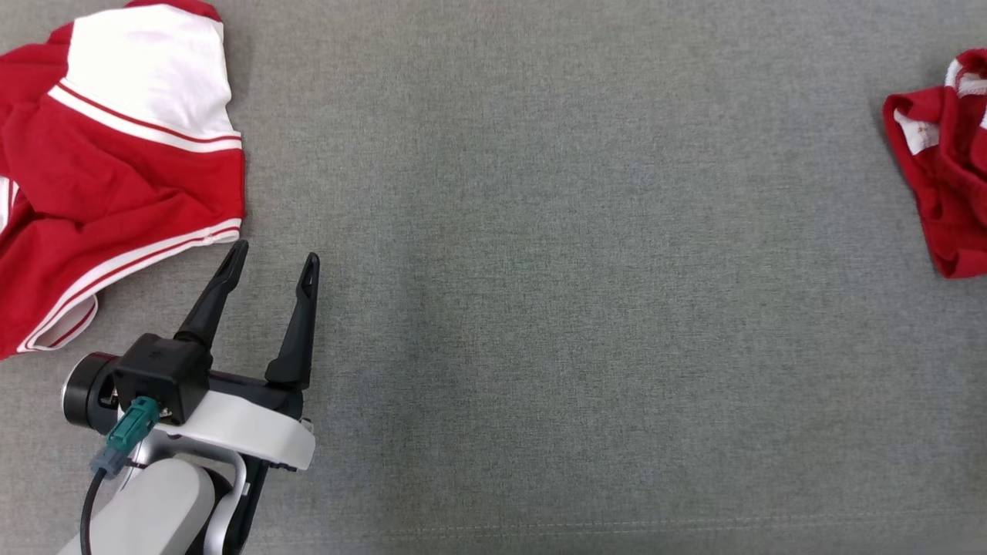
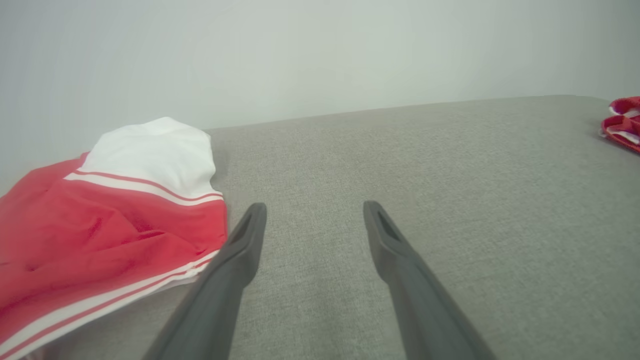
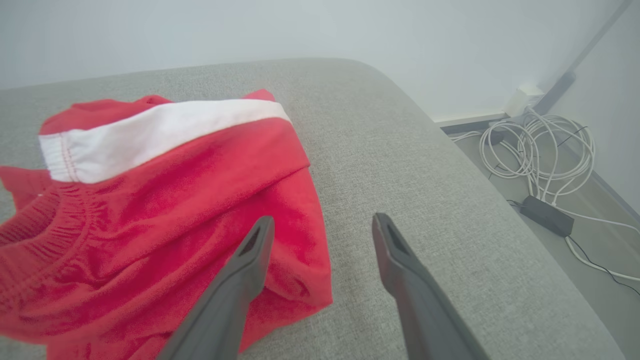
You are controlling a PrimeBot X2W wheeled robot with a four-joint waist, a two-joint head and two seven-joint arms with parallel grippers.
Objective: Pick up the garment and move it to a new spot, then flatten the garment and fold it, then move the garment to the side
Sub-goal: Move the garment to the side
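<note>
Grey woven fabric (image 1: 540,308) covers the whole work surface. My head view puts the red garment (image 1: 941,177) at the 3 o'clock edge, crumpled, well apart from the red-and-white jersey (image 1: 123,154) at 10 o'clock. My right wrist view adds the surface's rounded edge, and white cables (image 3: 540,150) with a black adapter (image 3: 545,216) on the floor at 3 o'clock. There my right claw (image 3: 322,218) is spread wide and empty, one finger over the garment's edge, the other over bare fabric. My left claw (image 1: 275,252), at 8 o'clock in the head view, points toward 12. It is also spread wide and empty, just beside the jersey's striped hem.
</note>
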